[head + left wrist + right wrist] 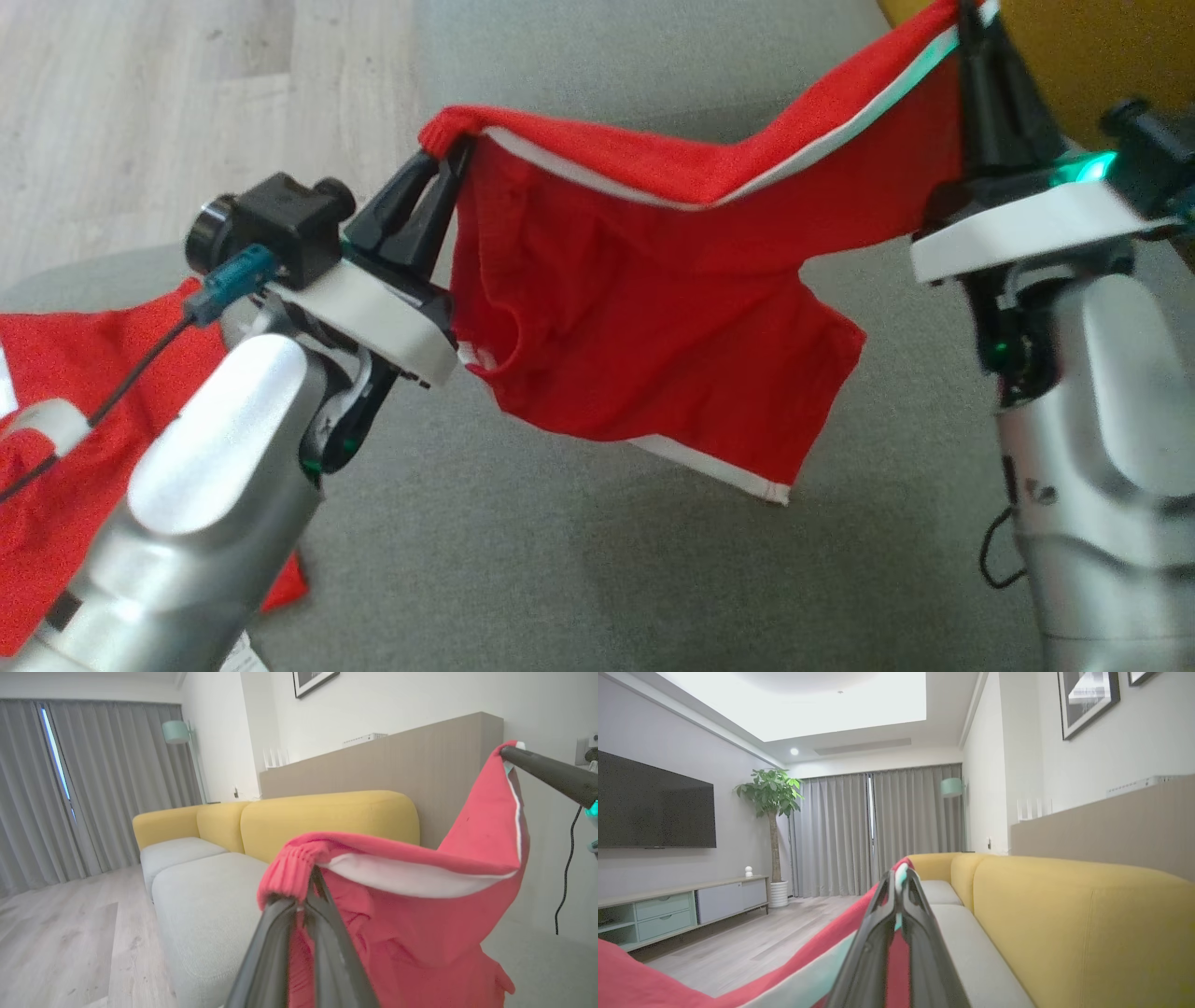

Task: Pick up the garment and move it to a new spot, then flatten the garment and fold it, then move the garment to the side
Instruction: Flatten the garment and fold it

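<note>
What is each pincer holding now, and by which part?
Both hold the red garment: the left pincer grips its ribbed corner, the right pincer its white-trimmed edge.

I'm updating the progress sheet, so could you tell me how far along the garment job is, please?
Done: the red garment is picked up, hanging above the grey sofa seat. In hand: left gripper and right gripper each pinch its top edge. Left: laying it down, flattening, folding, moving aside.

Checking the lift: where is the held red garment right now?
In the head view the garment hangs mid-frame above the grey seat, stretched between the left gripper and the right gripper.
</note>
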{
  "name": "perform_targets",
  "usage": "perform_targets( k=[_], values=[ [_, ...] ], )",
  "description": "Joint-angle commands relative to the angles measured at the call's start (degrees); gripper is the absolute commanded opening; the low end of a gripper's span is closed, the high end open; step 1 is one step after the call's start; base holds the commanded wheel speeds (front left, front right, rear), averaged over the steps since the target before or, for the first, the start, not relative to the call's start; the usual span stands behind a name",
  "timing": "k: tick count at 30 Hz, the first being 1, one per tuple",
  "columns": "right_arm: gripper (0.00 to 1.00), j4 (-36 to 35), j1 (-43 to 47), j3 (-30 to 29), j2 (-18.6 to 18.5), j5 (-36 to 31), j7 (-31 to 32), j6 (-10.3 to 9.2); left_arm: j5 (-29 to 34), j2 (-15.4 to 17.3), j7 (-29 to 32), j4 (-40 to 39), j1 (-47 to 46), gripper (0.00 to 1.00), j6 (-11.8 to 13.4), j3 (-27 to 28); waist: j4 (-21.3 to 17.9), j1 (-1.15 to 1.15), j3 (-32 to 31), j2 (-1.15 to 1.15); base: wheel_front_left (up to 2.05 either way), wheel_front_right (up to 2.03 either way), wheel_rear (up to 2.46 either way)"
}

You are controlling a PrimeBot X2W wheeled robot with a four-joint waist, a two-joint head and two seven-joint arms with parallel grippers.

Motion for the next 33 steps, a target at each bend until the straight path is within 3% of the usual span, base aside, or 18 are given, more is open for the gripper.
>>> perform_targets(
  k=[1, 10, 16, 22, 27, 33],
  values=[
    [0.0, -2.6, -2.5, 0.5, 0.1, -0.3, 0.5, -0.04, 0.0, 2.5, 0.2, -2.2, -3.7, 0.0, 0.3, 3.3, 0.5, 0.0, -0.7, 0.0, 0.0, 0.0, 0.0],
    [0.0, -13.1, 7.5, -2.6, -1.9, -0.3, 6.2, -0.04, -2.3, 6.0, 4.1, -14.8, 2.8, 0.0, 3.5, 4.2, 1.1, 0.0, -3.4, 0.0, 0.0, 0.0, 0.0],
    [0.0, -25.8, 16.1, -6.4, -1.4, -0.1, 12.5, -0.04, -3.4, 9.5, 8.2, -30.6, 9.4, 0.0, 8.4, 5.5, 0.6, 0.0, -3.6, 0.0, 0.0, 0.0, 0.0],
    [0.0, -33.6, 16.5, -7.8, -0.5, -1.7, 18.4, -0.04, -3.5, 11.1, 12.7, -38.5, 8.5, 0.0, 10.4, 6.1, 0.1, 0.0, -1.3, 0.0, 0.0, 0.0, 0.0],
    [0.0, -27.0, 7.6, -5.3, -0.6, -1.2, 20.2, -0.04, -4.9, 10.3, 13.9, -30.6, 2.0, 0.0, 7.3, 6.5, -1.2, 0.0, 3.4, 0.0, 0.0, 0.0, 0.0],
    [0.0, -6.9, -13.6, -4.3, -2.1, -0.8, 15.2, -0.04, -5.7, 7.5, 12.6, -12.2, -13.4, 0.0, 0.7, 7.5, -2.4, 0.0, 14.4, 0.0, 0.0, 0.0, 0.0]
  ],
)
